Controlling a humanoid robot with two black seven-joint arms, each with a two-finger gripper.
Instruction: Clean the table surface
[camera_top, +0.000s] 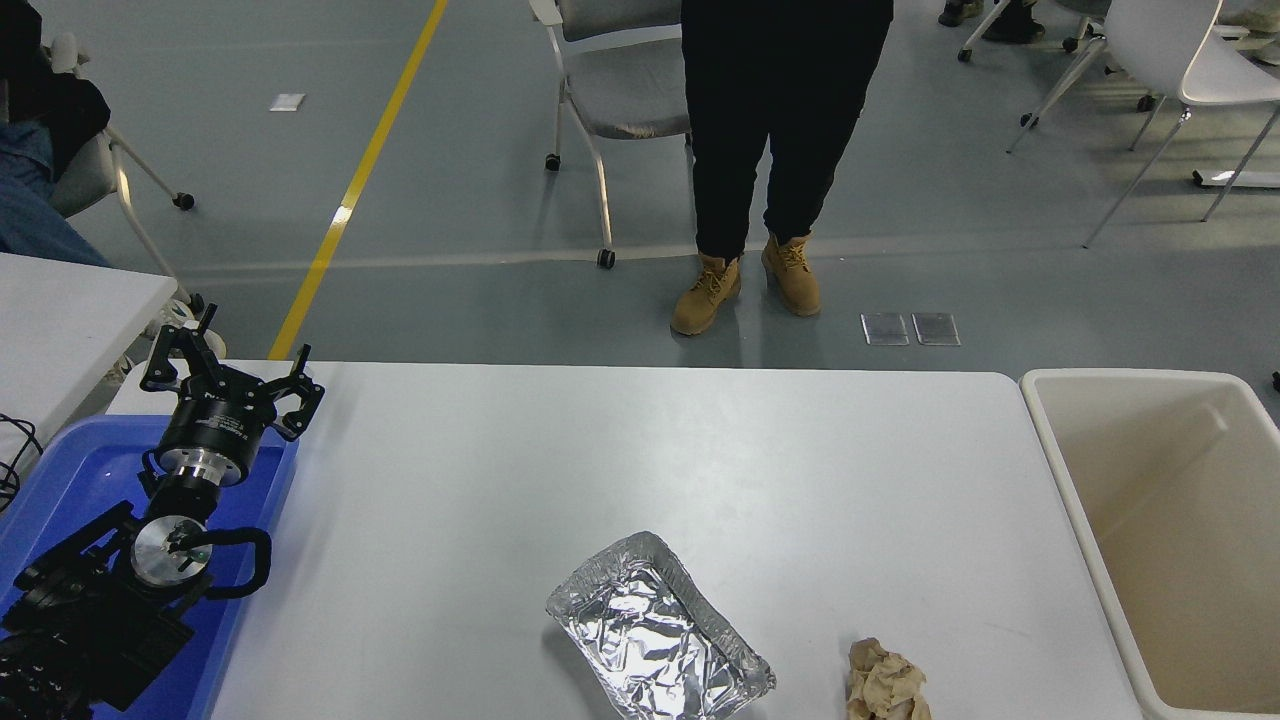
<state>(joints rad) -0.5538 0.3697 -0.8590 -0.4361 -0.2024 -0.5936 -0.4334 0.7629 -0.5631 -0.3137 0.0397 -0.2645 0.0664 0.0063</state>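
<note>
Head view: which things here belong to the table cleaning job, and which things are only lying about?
Belong to the job:
- the table surface
- foil tray on it
- crumpled brown paper on it
- beige tub at the table's right end, a likely place for waste

Only around:
- blue tray under the parked left gripper
- grey chair
- person's boots

1. The bench (600, 450) lies bare across its far half and middle, open to passage.
2. Near the front edge, a foil tray (658, 630) and a paper wad (885, 682) sit apart, a gap between them.
3. The left gripper (232, 375) stands open over a blue tray (60, 480) at the left edge.
4. A beige tub (1060, 470) borders the right end.
</note>
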